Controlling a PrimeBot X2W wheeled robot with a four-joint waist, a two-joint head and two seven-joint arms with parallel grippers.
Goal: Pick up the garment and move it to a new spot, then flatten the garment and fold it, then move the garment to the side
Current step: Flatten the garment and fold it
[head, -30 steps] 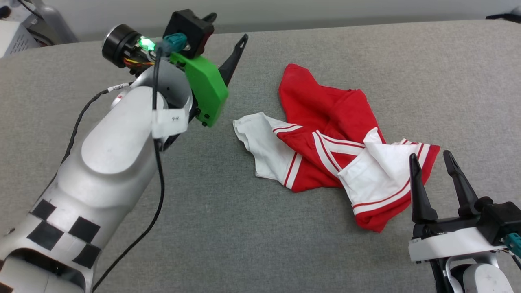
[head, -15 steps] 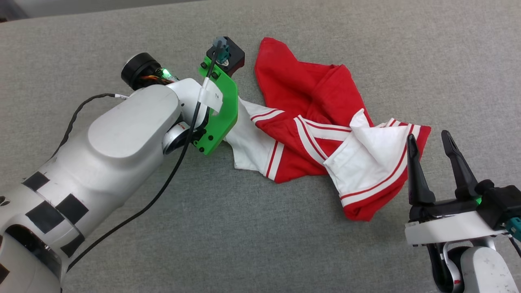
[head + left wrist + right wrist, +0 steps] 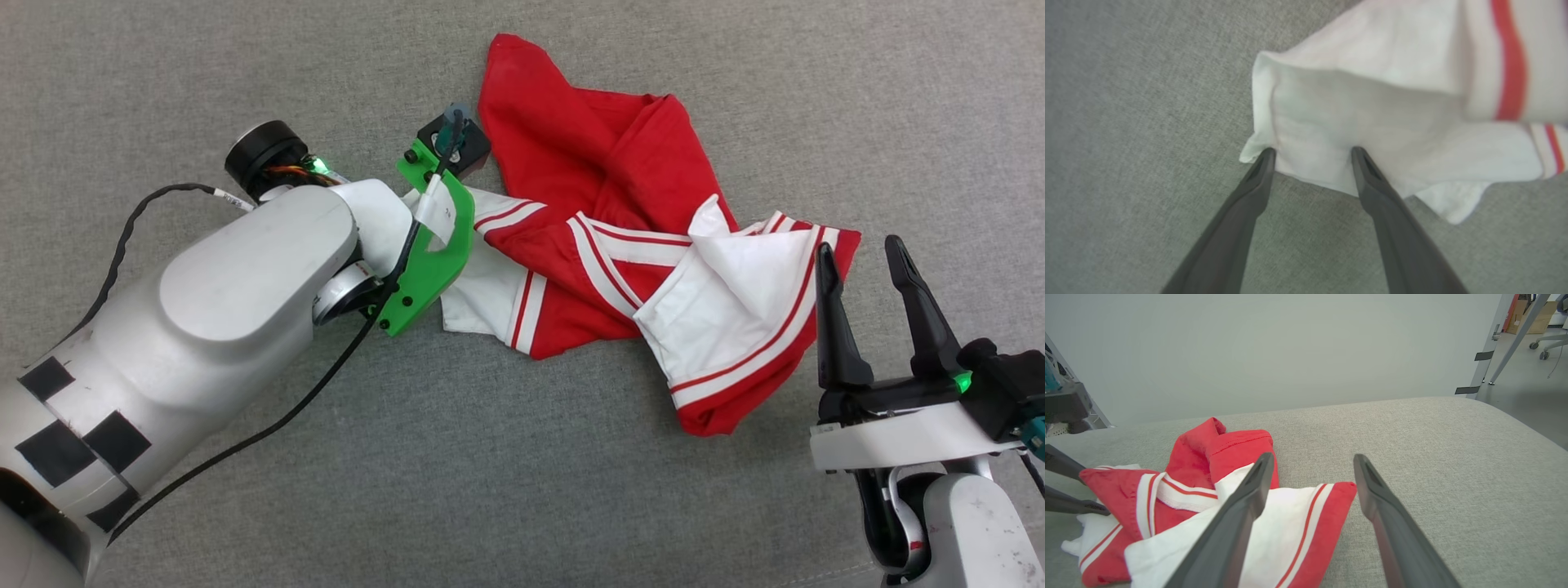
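In the head view, the garment lies crumpled in the middle of the counter, red body far, white sleeves near. The left arm's green bracket hangs over its left sleeve. The right gripper stands wide and empty just right of the striped hem.

In the left wrist view, the left gripper has its jaws wide and its tips at the white sleeve's edge, likely placed to pinch it for the lift.

In the right wrist view, the hem corner lies just beyond the spread fingers, seemingly ready for a second hold.

even soft light; left wrist view blurred.
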